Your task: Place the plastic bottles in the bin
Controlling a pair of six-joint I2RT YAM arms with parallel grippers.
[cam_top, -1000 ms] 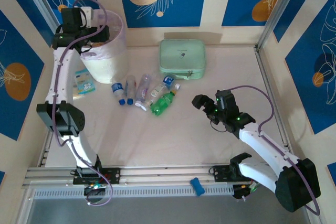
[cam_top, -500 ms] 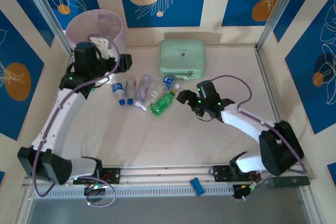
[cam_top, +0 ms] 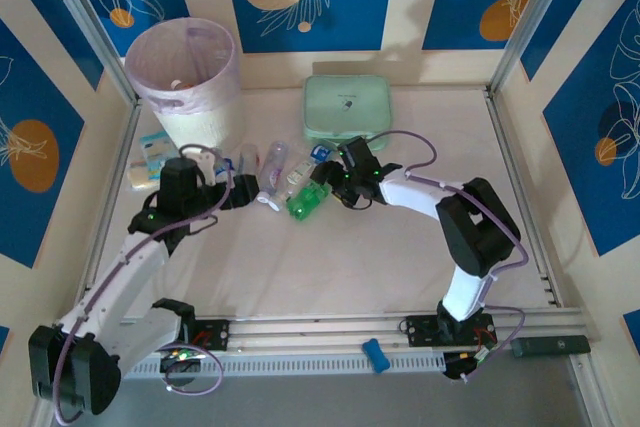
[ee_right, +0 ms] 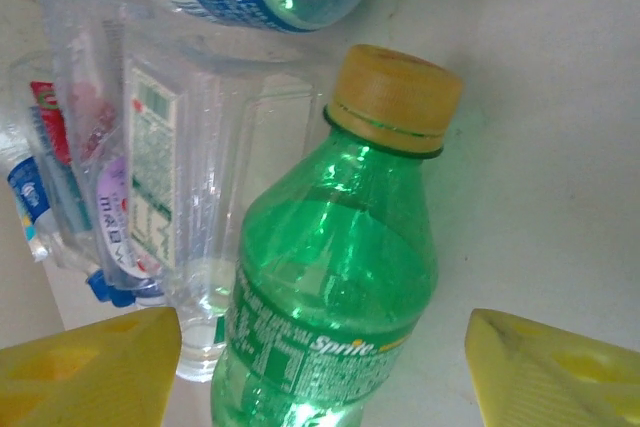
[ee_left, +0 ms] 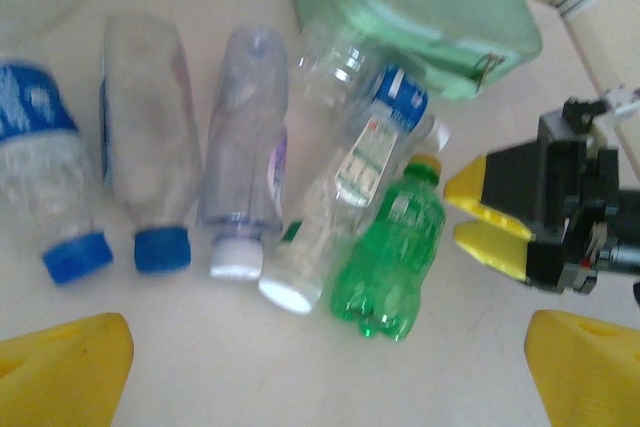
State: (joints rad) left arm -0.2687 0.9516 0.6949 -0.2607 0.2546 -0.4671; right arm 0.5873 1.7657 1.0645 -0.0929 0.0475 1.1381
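Bottles (cam_top: 272, 172) lie on their sides in a loose row on the counter (cam_top: 400, 257), just in front of the mint green case (cam_top: 345, 107) and near the foot of the bin (cam_top: 200, 117), which stands upright at the far left corner. From the left wrist camera I count two clear ones with blue caps at the left of the row, then a clear one with a white cap, a crumpled clear one with a printed label, and one with a blue label just beside the case. The green bottle (cam_top: 308, 200) with its yellow cap lies at the right end, touching the crumpled clear one next to it. My left hand (cam_top: 243, 192) hangs over the near side of the row with its jaws spread wide, its yellow fingers (ee_left: 70, 367) at either edge of its own view, and it has hold of nothing. My right hand (ee_left: 480, 213) sits just beside the green bottle's cap end, jaws apart. In its wrist view the fingers (ee_right: 90, 372) stand on either side of the bottle's body without touching it, so it grips nothing. I cannot tell what lies inside the bin.
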